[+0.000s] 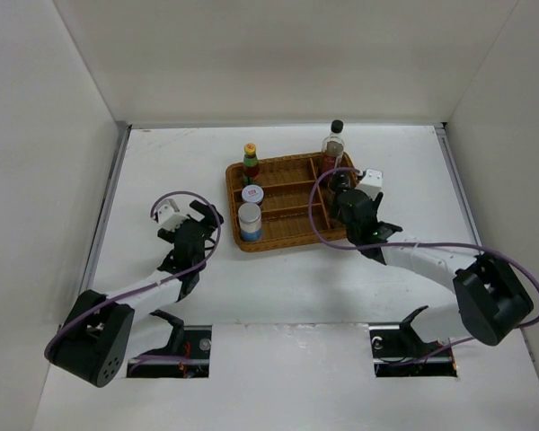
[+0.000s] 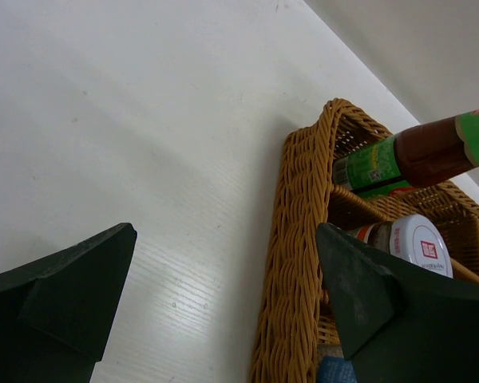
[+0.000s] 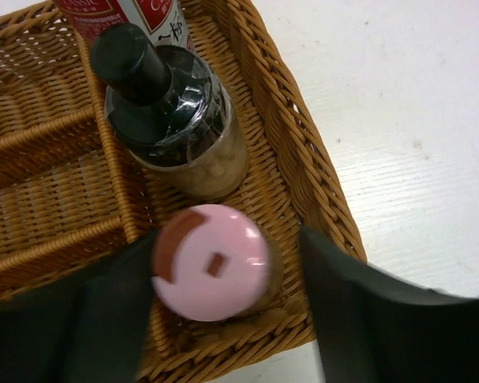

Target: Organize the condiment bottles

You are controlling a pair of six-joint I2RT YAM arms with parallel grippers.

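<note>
The brown wicker tray [image 1: 292, 235] holds the bottles. On its left stand the yellow-capped sauce bottle [image 1: 251, 162], the white-lidded jar [image 1: 252, 194] and the silver-lidded jar [image 1: 250, 221]. The tall clear black-capped bottle [image 1: 333, 144] stands at the back right. In the right wrist view the dark shaker [image 3: 172, 112] stands in front of it, and the pink-capped jar [image 3: 211, 262] stands in the near right corner. My right gripper [image 3: 227, 263] is open around the pink-capped jar, with a gap on the right side. My left gripper [image 2: 223, 239] is open and empty over the table left of the tray.
The tray's woven rim [image 2: 299, 263] lies just right of my left gripper's middle, with the sauce bottle [image 2: 415, 155] and the white-lidded jar [image 2: 411, 239] behind it. White walls enclose the table on three sides. The tray's right rim [image 3: 303, 152] runs beside my right finger.
</note>
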